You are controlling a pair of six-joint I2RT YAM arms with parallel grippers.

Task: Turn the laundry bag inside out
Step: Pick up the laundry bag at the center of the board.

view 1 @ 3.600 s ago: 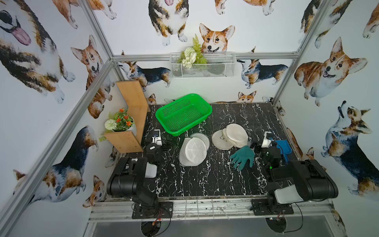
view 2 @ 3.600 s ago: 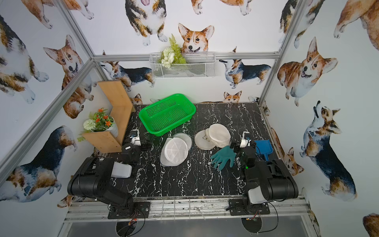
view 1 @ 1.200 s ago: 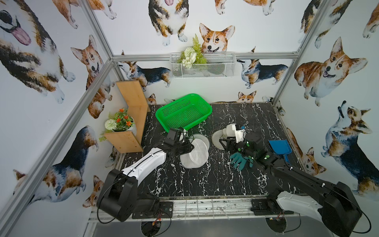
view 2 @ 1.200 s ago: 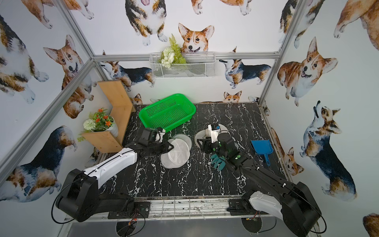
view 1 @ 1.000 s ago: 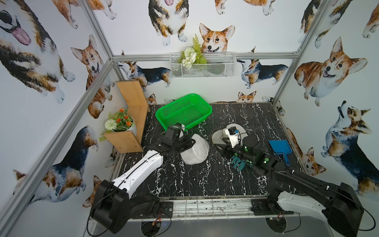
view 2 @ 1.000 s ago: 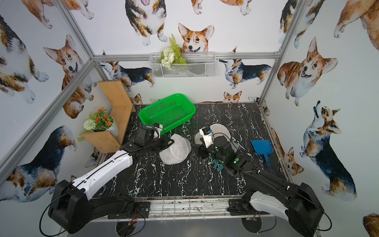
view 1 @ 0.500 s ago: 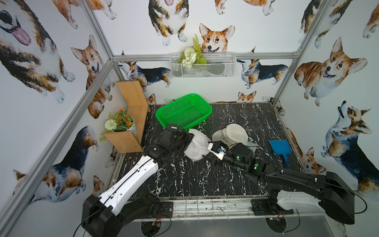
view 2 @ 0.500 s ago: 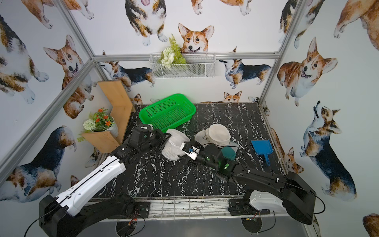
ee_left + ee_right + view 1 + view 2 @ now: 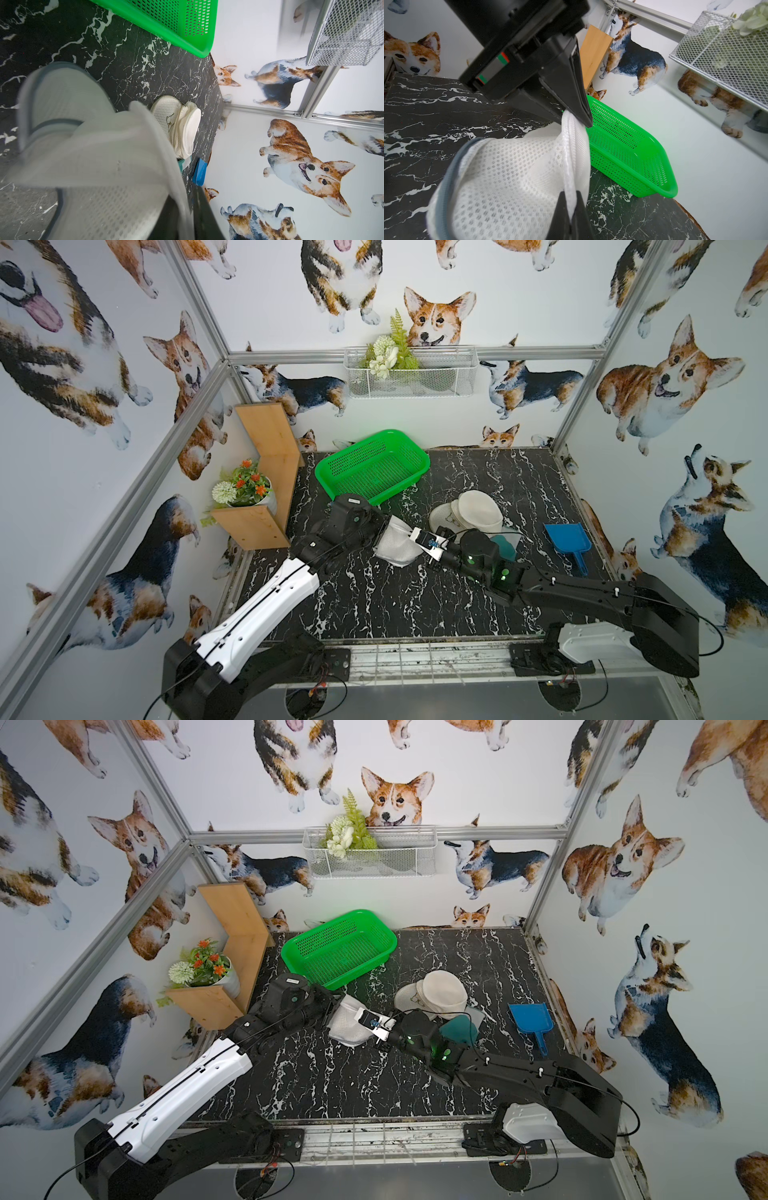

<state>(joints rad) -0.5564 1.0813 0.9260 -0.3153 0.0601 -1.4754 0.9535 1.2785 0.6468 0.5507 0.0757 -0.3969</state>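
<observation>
Two hands on one mesh laundry bag [image 9: 508, 176]
The right hand [image 9: 571, 209] pinches its white seam; the left hand [image 9: 575, 118] grips the same edge farther along, over the desk [image 9: 425, 108], beside a green basket [image 9: 633, 155].

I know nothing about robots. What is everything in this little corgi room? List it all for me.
laundry bag: one, white mesh with grey trim, mid-table, held between both grippers
other mesh bags: apparently two, cream, heaped right of centre
basket: one, green, back of table, empty
dustpan: one, blue, near the right wall
teal object: one, beside the heap, partly hidden by the right arm
wooden shelf: one, light wood, back left corner
flower pot: one, orange and white flowers, on the shelf
wire basket: one, white, on the back wall, holding greenery
table: one, black marble-look
left gripper: black, clamped on the bag's edge
right gripper: black, clamped on the bag's edge
</observation>
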